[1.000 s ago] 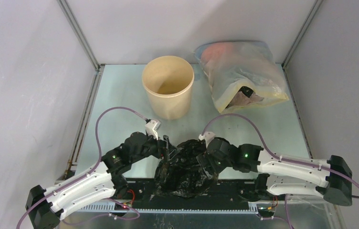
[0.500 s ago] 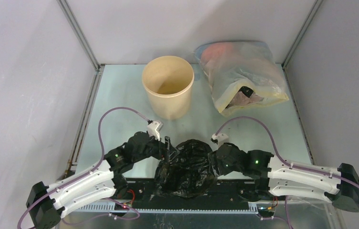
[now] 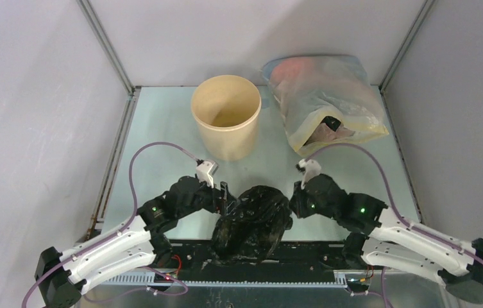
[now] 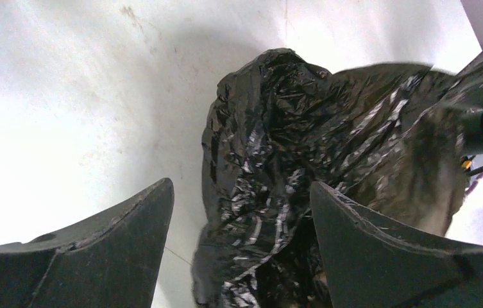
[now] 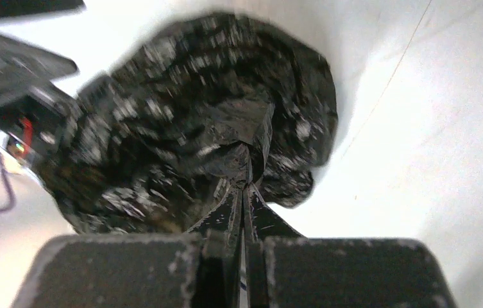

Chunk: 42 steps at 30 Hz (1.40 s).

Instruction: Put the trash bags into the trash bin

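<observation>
At the near edge of the table (image 3: 161, 128), between my two arms, the black bag (image 3: 251, 221) lies in a crumpled, glossy heap. My right claw (image 5: 246, 183) has its fingers pressed tight together, and its wrist camera shows a fold of the black plastic pinched between the tips, on the bag's right side. My left claw (image 4: 240, 186) stands wide open at the bag's left edge and holds nothing. From its wrist camera the bag fills the space ahead of and between the two fingers, but I cannot tell whether either finger touches the plastic. The tan bin (image 3: 226, 144) stands upright towards the far side of the table, well apart from the black bag. Just to the right of the bin, in the far right corner, lies a big see-through bag (image 3: 328, 102) with pinkish stuff inside.
</observation>
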Tool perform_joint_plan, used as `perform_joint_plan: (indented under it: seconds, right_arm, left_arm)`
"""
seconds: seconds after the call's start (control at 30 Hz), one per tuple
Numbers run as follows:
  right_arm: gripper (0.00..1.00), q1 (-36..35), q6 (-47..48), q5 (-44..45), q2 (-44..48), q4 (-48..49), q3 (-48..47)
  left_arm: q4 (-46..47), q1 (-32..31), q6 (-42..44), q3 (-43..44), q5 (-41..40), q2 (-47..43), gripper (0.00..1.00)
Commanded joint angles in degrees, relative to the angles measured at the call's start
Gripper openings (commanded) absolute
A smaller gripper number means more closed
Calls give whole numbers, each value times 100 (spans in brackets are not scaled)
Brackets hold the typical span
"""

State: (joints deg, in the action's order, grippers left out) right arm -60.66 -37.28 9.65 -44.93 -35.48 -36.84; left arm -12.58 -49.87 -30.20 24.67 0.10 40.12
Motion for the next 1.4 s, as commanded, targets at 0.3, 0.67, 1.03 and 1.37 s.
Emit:
perform_joint_plan:
  seconds: [0.3, 0.67, 1.03, 1.37]
  right_arm:
    - [0, 1046, 840, -907, -419, -5, -1497]
    - [0, 1295, 1002, -1227, -497, -33, -1756]
    - [0, 1428, 1014, -1281, -340, -105, -1765]
    - [50, 1647, 1154, -751, -474, -373, -2031]
  left_arm:
    - [384, -848, 884, 986, -732, 387, 88]
    - [-104, -2383, 1528, 1678, -2676, 2011, 94]
    - [-364, -2446, 1127, 2084, -3798, 3228, 73]
    - [-1793, -2063, 307, 3171, -4458, 2669, 0]
